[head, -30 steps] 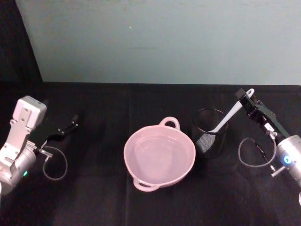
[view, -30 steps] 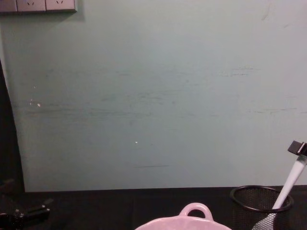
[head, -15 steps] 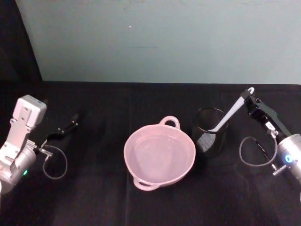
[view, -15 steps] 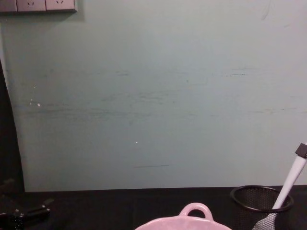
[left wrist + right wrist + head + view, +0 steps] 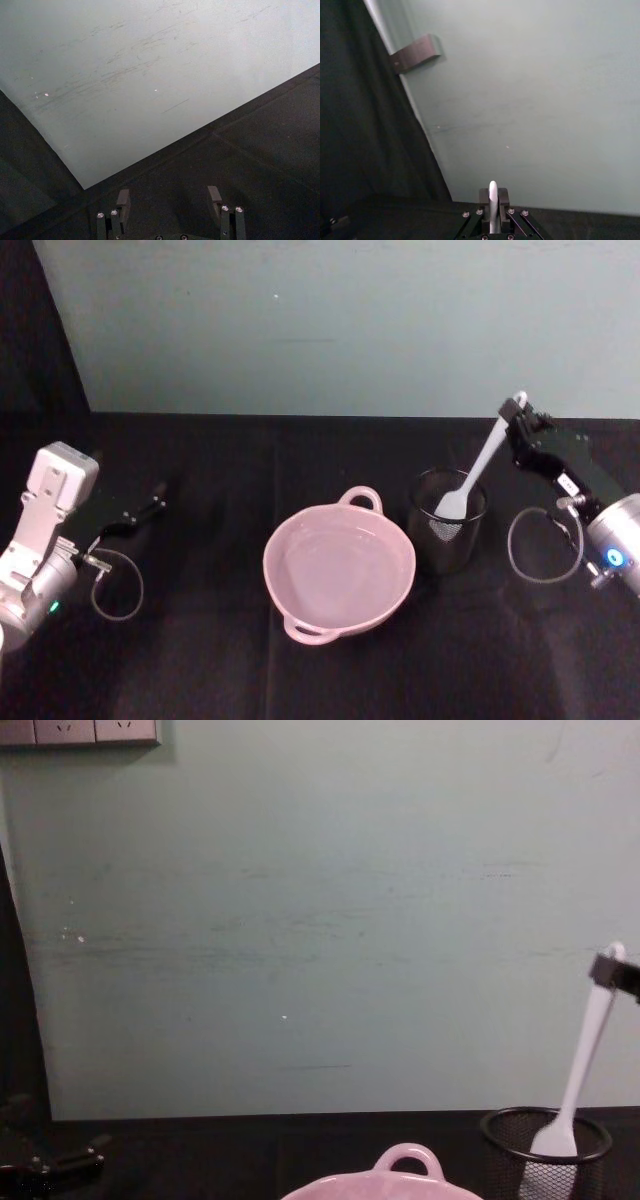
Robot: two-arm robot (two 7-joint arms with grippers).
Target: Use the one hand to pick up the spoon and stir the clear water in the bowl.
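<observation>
The spoon [image 5: 478,468] is clamped at its handle by the fingers of the right gripper [image 5: 518,425], with its head in the mesh cup [image 5: 445,540] beside the bowl [image 5: 267,575] of water [image 5: 340,575]. The left gripper [image 5: 150,506] is parked at the left of the desk, fingers spread.

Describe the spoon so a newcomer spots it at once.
On the black table, right of the pink bowl, stands a black mesh cup. The spoon sticks up from it, paddle head at the cup's mouth, handle top pinched by the right gripper; the left gripper sits parked far left. It is the only slim white thing there.
</observation>
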